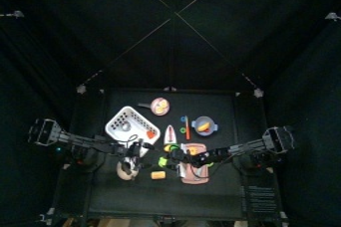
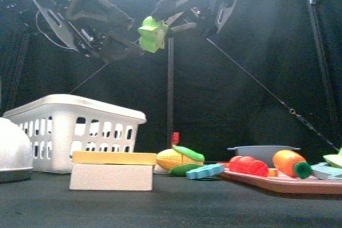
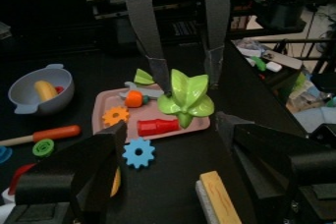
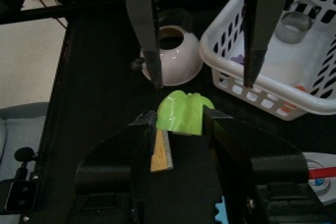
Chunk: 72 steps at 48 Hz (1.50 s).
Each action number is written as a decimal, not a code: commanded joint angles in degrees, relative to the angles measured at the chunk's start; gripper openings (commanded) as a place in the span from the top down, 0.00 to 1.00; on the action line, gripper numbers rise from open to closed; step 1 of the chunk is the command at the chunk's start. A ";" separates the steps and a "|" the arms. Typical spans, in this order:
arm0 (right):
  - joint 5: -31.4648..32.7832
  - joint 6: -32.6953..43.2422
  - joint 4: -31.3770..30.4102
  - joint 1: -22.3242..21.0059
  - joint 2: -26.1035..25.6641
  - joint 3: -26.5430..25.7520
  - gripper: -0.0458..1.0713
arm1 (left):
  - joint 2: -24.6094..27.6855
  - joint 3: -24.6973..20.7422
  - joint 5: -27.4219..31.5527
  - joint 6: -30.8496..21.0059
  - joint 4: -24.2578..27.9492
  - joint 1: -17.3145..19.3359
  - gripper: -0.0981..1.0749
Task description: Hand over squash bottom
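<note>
squash bottom (image 2: 152, 34): bright green, stubby, held high above the tabletop (image 2: 174, 207), roughly over its middle, between the two arms

right claw (image 4: 184, 112): pinching the squash bottom between its two jaws; in its own wrist view the green piece sits right between the jaw tips

left claw (image 3: 175, 83): jaws spread wide, one on either side of the squash bottom, not pressing on it as far as the left wrist view shows

white basket (image 2: 74, 127): stands on the tabletop's left part in the front view, upright

tray (image 2: 287, 183): on the right in the front view, carrying red and orange toy pieces

yellow-topped block (image 2: 114, 170): lies at the front, just beside the basket
</note>
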 commanded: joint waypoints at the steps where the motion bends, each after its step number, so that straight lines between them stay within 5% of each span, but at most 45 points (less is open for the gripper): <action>1: -0.35 0.00 -0.09 -0.35 -2.11 -0.62 0.40 | 1.58 -2.29 -1.41 -0.18 0.18 -0.09 0.04; 31: -0.70 0.18 0.00 -0.44 -2.02 -0.53 0.40 | 6.24 -4.48 -5.71 0.53 5.19 0.09 0.04; 72: -0.62 0.09 0.00 -0.44 -1.23 -0.35 0.40 | 8.61 -6.06 -6.15 0.44 3.16 0.70 0.07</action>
